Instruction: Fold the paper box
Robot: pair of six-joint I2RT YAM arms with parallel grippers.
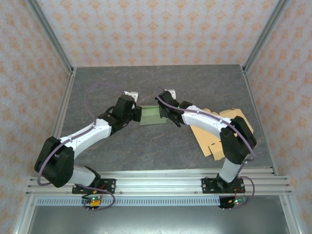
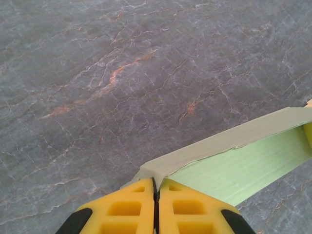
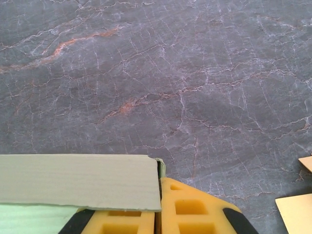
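The paper box (image 1: 153, 116) is green, partly folded, and sits mid-table between my two grippers. My left gripper (image 1: 139, 115) is shut on its left end. In the left wrist view the yellow fingers (image 2: 126, 209) pinch a corner of the box wall (image 2: 214, 146) at the left gripper's tips (image 2: 156, 181), with the pale green inside (image 2: 243, 170) running off to the right. My right gripper (image 1: 168, 116) is shut on the box's right end. In the right wrist view a flap (image 3: 78, 180) covers the left finger, and a thin green edge runs between the right gripper's tips (image 3: 160, 181).
Flat tan cardboard sheets (image 1: 219, 130) lie at the right of the table under the right arm, with their corners (image 3: 297, 214) near the right gripper. The dark marbled tabletop (image 1: 195, 83) stretches behind the box. Metal frame rails (image 1: 63, 109) border the table.
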